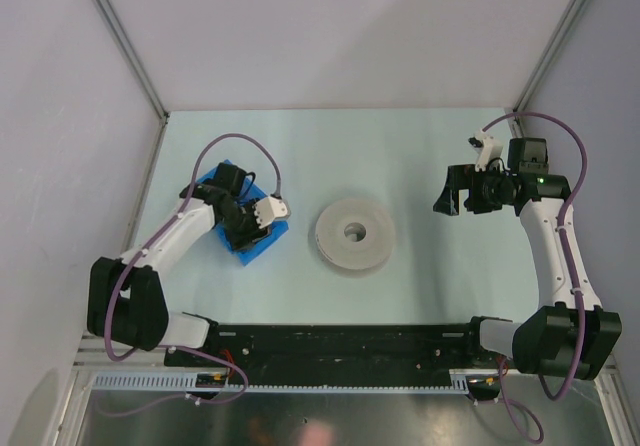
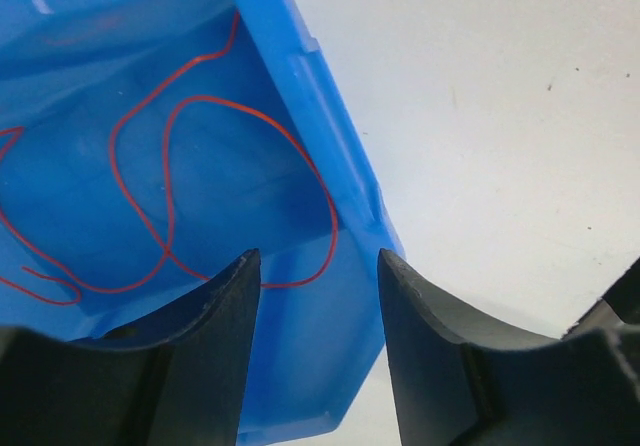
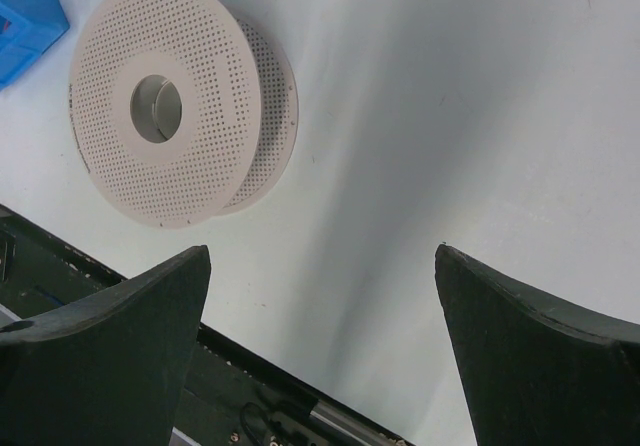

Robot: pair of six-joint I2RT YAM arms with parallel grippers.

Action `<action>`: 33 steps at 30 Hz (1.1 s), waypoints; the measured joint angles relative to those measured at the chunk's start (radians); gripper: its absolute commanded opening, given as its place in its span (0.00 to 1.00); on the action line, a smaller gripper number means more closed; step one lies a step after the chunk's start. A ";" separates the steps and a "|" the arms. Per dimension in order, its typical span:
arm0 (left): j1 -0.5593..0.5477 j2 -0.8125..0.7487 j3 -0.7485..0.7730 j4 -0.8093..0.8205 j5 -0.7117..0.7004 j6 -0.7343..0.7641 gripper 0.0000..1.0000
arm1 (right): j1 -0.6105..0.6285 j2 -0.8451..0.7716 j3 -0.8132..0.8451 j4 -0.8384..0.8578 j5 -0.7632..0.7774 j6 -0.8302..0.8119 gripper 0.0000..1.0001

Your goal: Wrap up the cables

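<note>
Currently the thin reddish-brown wire [image 2: 164, 186] lies looped in the blue plastic bin [image 2: 330, 136] at 9 o'clock of the grey-white perforated spool [image 1: 335, 241], left gripper [image 2: 318, 266] parted above it, right gripper [image 3: 322, 256] wide apart at 3 o'clock: centre on one strand, avoid the bin wall.

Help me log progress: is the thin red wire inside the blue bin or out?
Inside. The wire lies in loose loops on the floor of the blue bin, within its walls.

The left arm [image 1: 170, 236] and right arm [image 1: 545, 241] have white links, black joints and looping purple cables [image 1: 240, 136]; left gripper [image 2: 318, 266] and right gripper [image 3: 322, 261] are black.
</note>
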 measured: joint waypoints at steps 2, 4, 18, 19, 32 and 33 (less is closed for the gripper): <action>-0.003 0.000 -0.004 -0.013 -0.001 -0.007 0.55 | 0.000 0.000 0.000 0.000 0.000 0.000 0.99; -0.004 0.002 -0.004 -0.021 -0.002 -0.011 0.55 | 0.000 0.000 0.000 0.000 0.000 0.000 0.99; -0.005 0.122 0.058 -0.083 0.008 -0.042 0.11 | 0.000 0.000 -0.001 0.000 0.000 -0.003 0.99; -0.005 0.130 0.064 -0.079 0.008 -0.042 0.08 | 0.000 0.000 -0.002 0.000 0.000 -0.003 0.99; -0.005 0.124 0.108 -0.102 0.009 -0.044 0.00 | 0.000 0.000 -0.011 0.000 0.000 -0.004 0.99; -0.004 0.110 0.123 -0.106 0.011 -0.046 0.00 | 0.000 0.000 -0.011 0.000 0.000 -0.004 0.99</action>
